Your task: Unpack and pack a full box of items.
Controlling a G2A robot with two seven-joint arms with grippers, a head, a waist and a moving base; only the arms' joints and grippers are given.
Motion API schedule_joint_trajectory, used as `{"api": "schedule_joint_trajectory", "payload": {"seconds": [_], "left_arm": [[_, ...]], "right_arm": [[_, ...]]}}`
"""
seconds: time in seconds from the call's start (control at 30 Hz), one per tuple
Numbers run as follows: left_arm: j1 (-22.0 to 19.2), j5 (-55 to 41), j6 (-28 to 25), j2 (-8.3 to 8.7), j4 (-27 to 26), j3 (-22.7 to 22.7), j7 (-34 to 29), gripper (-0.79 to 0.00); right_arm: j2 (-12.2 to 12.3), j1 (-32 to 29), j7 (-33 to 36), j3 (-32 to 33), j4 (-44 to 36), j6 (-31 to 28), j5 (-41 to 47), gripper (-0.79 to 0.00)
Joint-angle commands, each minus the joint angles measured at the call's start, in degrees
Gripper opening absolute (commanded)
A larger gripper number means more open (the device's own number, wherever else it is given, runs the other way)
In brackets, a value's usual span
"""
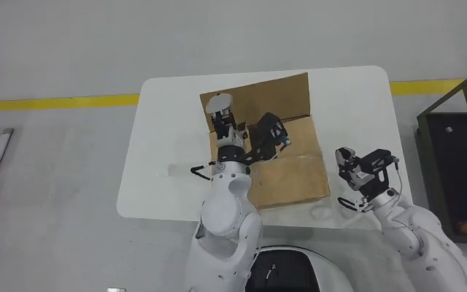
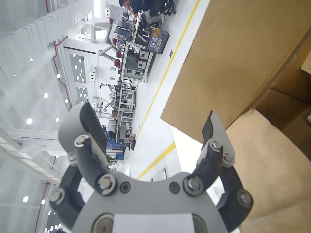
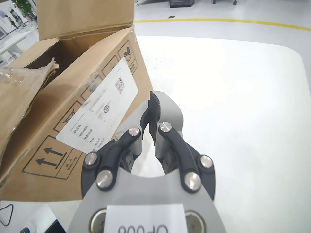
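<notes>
A brown cardboard box (image 1: 292, 179) stands in the middle of the white table (image 1: 350, 95), its flaps open and one far flap (image 2: 233, 39) raised. Torn clear tape hangs from a flap (image 3: 17, 76), and a white label (image 3: 102, 105) is stuck on the box's side. Something dark (image 1: 268, 133) shows at the box's opening; I cannot tell what it is. My left gripper (image 1: 219, 108) (image 2: 148, 112) hangs open and empty over the box's far left corner, beside the raised flap. My right gripper (image 1: 344, 157) (image 3: 151, 103) is shut on nothing, just right of the box's labelled side.
Bare tabletop lies to the right of the box and behind it. A dark cart (image 1: 445, 146) stands off the table at the right edge. A yellow line (image 1: 66, 102) runs across the floor behind the table. A thin black cable (image 3: 6, 213) loops out from each of my wrists.
</notes>
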Motion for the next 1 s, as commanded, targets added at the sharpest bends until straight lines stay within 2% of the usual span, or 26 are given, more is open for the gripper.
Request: {"api": "schedule_joint_trajectory", "payload": {"seconds": [0.0,0.13,0.2,0.53,0.63,0.7,0.73,0.97], "left_arm": [[3.5,1.0,-0.6,0.43,-3.3,-0.8,0.8,0.000],[9.3,1.1,-0.6,1.11,-8.3,-2.8,1.3,0.000],[10.8,2.0,0.4,1.42,-8.4,-3.9,2.0,0.000],[13.9,0.7,1.9,2.20,-11.4,-7.7,3.1,0.000],[14.4,-0.1,2.3,2.29,-12.3,-8.1,2.6,0.000],[14.7,0.2,2.7,2.36,-12.0,-8.5,1.8,0.000],[14.7,0.0,3.0,2.38,-11.7,-8.6,1.5,0.000],[14.6,-0.7,3.6,2.35,-11.4,-8.6,1.0,0.000]], "right_arm": [[-0.1,0.1,-0.1,-1.1,0.0,-0.1,-0.8,-0.785],[0.0,-1.4,0.0,-2.4,-1.2,-0.7,-3.2,-0.785],[0.1,-2.8,-0.3,-2.7,-2.2,-1.0,-4.5,-0.785],[0.6,-7.9,-1.4,-2.6,-7.0,-3.0,-10.4,-0.785],[0.8,-9.8,-3.6,0.6,-9.1,-0.2,-9.2,-0.785],[0.9,-11.0,-6.4,5.0,-10.9,8.8,-13.9,-0.785],[0.9,-11.6,-7.0,5.6,-11.4,10.5,-15.0,-0.785],[0.9,-11.6,-7.0,5.6,-11.4,10.5,-15.0,-0.785]]}}
